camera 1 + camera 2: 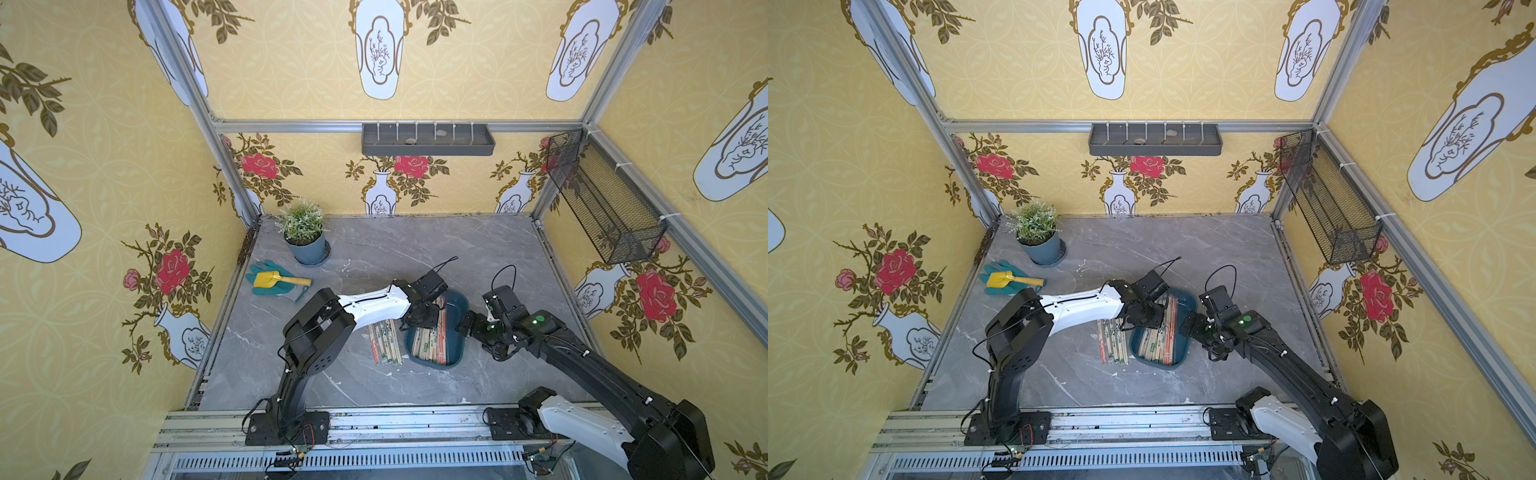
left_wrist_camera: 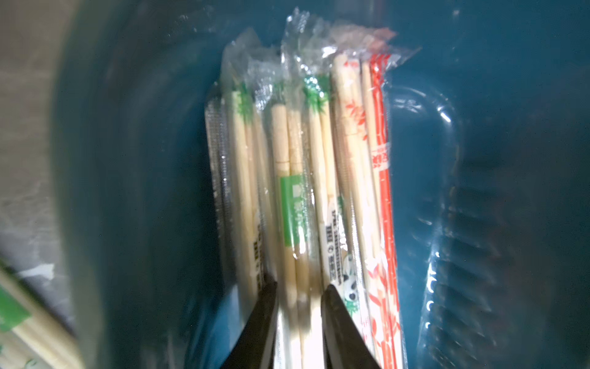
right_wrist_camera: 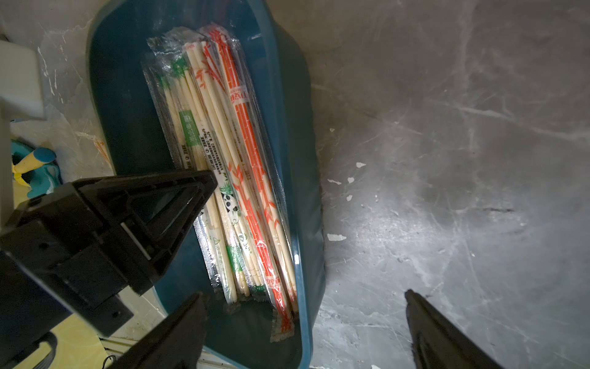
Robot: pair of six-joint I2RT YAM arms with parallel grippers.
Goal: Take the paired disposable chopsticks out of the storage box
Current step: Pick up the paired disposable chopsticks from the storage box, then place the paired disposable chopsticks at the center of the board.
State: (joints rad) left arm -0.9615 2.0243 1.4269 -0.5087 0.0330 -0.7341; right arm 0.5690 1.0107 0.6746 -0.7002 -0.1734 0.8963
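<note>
The dark teal storage box (image 1: 457, 303) (image 1: 1185, 301) sits mid-table with several sleeved paired disposable chopsticks (image 1: 432, 345) (image 1: 1158, 345) (image 3: 223, 134) lying lengthwise in it. My left gripper (image 1: 422, 318) (image 1: 1144, 318) (image 2: 300, 287) reaches down into the box, its two black fingers pressed against either side of one green-labelled pair (image 2: 292, 211). My right gripper (image 1: 467, 326) (image 1: 1187, 326) (image 3: 303, 297) hangs open at the box's right side, one finger over the box floor and the other over the table, holding nothing. Another small pile of chopsticks (image 1: 384, 343) (image 1: 1112, 343) lies on the table left of the box.
A potted plant (image 1: 303, 237) stands at the back left, with teal gloves and a yellow trowel (image 1: 270, 280) in front of it. A grey divided shelf (image 1: 428, 139) hangs on the back wall and a black mesh basket (image 1: 602, 199) on the right wall.
</note>
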